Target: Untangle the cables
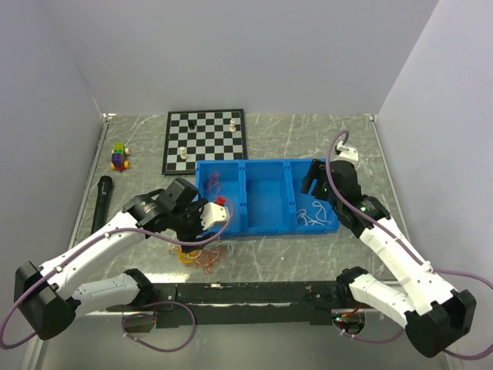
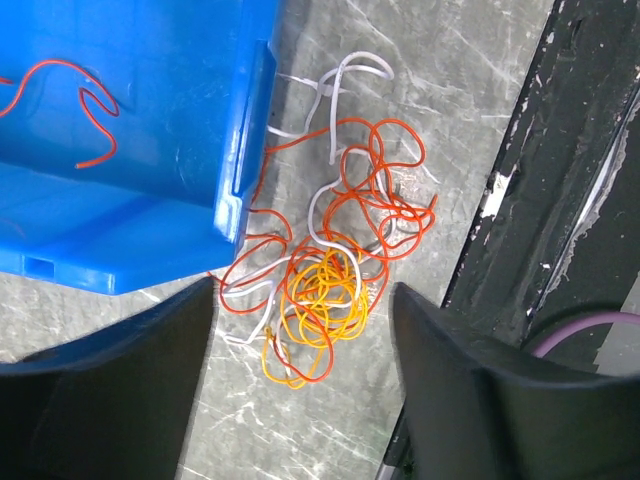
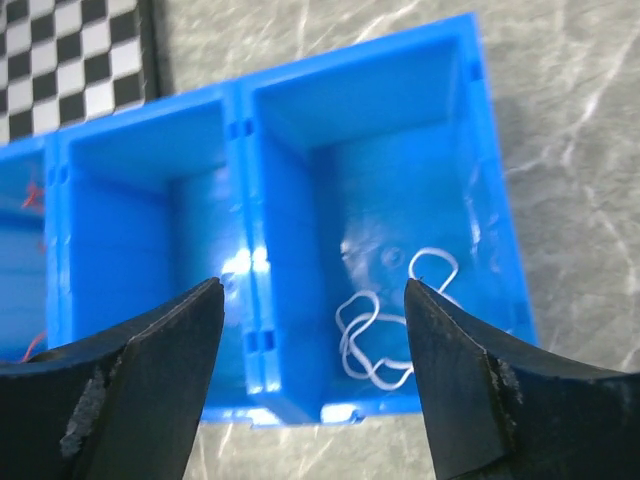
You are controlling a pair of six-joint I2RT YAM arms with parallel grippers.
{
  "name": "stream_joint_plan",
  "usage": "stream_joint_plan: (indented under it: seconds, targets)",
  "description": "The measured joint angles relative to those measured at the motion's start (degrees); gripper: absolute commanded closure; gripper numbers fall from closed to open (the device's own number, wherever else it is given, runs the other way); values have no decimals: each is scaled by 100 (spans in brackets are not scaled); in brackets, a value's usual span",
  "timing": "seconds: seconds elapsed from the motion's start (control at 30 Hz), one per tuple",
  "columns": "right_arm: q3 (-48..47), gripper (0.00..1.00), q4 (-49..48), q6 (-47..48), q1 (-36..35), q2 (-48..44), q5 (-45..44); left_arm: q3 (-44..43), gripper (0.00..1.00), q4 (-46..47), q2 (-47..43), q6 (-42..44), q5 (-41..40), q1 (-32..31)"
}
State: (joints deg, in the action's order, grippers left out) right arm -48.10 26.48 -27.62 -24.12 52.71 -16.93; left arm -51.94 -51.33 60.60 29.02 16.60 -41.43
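A tangle of cables (image 2: 330, 255), orange, yellow and white, lies on the marble table just in front of the blue tray (image 1: 266, 223); it shows under my left arm in the top view (image 1: 199, 254). My left gripper (image 2: 300, 400) hovers open and empty above the tangle's near side. A loose red cable (image 2: 75, 105) lies in the tray's left compartment. A white cable (image 3: 385, 320) lies in the right compartment. My right gripper (image 3: 315, 300) is open and empty above that compartment.
A chessboard (image 1: 205, 140) with a few pieces lies behind the tray. A small coloured toy (image 1: 119, 157) and a black marker-like stick (image 1: 101, 202) lie at the left. The black base rail (image 2: 560, 200) runs close beside the tangle.
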Motion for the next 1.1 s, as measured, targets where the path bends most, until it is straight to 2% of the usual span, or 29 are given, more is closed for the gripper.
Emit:
stream_joint_plan:
  seconds: [0.27,0.4,0.47,0.6,0.77,0.97,1.1]
  targets:
    - [-610,4,323,57,-813,358,-4,13,5,114,39,-144,-13,52]
    - [-754,0,428,-26,-1628,570,-234,9,4,142,57,-175,7,103]
    - [-835,0,450,-116,-2044,787,-328,-17,1,151,107,-188,17,133]
    - [-798,0,479,-356,-2494,992,-289,-201,3,146,205,-190,203,297]
    - [-566,0,466,-634,-2632,798,-170,-358,3,188,149,-188,501,605]
    - [-319,1,363,-890,-2636,710,111,-358,4,197,79,-190,542,684]
    - [35,13,98,-970,-2638,505,474,-358,3,197,-7,-190,544,726]
